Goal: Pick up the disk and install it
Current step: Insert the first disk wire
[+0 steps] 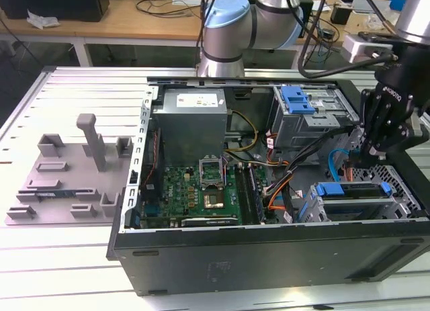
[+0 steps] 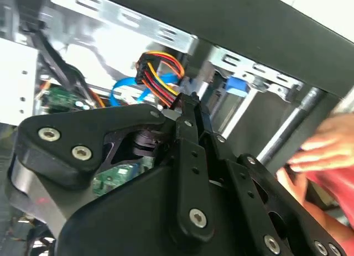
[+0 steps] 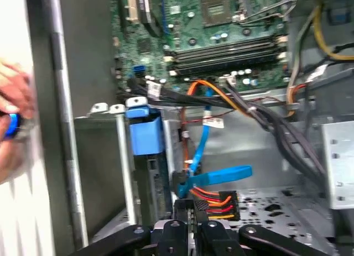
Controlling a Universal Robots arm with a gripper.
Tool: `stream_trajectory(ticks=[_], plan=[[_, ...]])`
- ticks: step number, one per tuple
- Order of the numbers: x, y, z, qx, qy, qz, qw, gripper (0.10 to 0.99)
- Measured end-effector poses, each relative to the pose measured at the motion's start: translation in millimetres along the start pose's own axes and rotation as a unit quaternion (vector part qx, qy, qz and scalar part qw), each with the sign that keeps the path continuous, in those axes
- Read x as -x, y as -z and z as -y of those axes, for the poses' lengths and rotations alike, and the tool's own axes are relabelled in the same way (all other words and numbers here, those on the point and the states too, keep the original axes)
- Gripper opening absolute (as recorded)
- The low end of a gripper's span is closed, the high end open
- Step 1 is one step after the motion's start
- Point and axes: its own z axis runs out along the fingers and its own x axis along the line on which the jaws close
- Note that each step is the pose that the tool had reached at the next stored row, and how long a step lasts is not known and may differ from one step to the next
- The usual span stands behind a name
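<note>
Computer case (image 1: pixel 269 257) on table (image 1: pixel 67 277), fixture tray (image 1: pixel 67 183) at exterior view's left, hand (image 1: pixel 367 154) at cable connector inside case

A matt black sheet-metal computer case (image 1: pixel 269 257) lies open on a ribbed, brushed-aluminium table (image 1: pixel 67 284). Inside the case, a glossy green circuit board (image 1: pixel 195 190) sits beside a dull grey metal power supply box (image 1: pixel 191 123). A bare silvery steel drive cage (image 1: pixel 316 126) gleams near the disk's smooth, bright blue plastic carrier bracket (image 1: pixel 342 189). Over the case hangs the matt black gripper (image 1: pixel 368 150), studded with shiny steel screw heads. Beside the case, on the exterior view's left, rests a matt grey plastic fixture tray (image 1: pixel 67 180). Behind the case stands a pale wooden bench (image 1: pixel 134 19).
</note>
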Motion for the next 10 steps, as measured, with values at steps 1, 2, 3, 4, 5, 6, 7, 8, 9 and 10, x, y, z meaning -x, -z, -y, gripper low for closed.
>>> stream_trajectory(ticks=[1, 2, 3, 4, 5, 6, 7, 8, 9, 10], plan=[[-1.0, 0.0, 0.2, 0.0007, 0.0, 0.0076, 1.0, 0.165], [-2.1, 0.2, 0.3, 0.0015, 0.0, 0.0138, 0.9999, 0.165], [-3.8, 0.4, 0.5, 0.0031, 0.001, 0.0266, 0.9996, 0.165], [-5.0, 0.9, 0.6, 0.0043, 0.001, 0.0369, 0.9993, 0.165], [-5.9, 1.5, 0.6, 0.0049, 0.002, 0.0419, 0.9991, 0.165], [-8.4, 2.5, 0.5, 0.0055, 0.002, 0.0467, 0.9989, 0.165], [-10.1, 2.9, 0.4, 0.0055, 0.002, 0.0472, 0.9989, 0.165], [-11.7, 3.5, 0.3, 0.0055, 0.002, 0.0472, 0.9989, 0.165], [-14.8, 4.7, 0.2, 0.0054, 0.003, 0.0472, 0.9989, 0.165], [-17.7, 5.7, 0.0, 0.0054, 0.003, 0.0476, 0.9988, 0.165]])
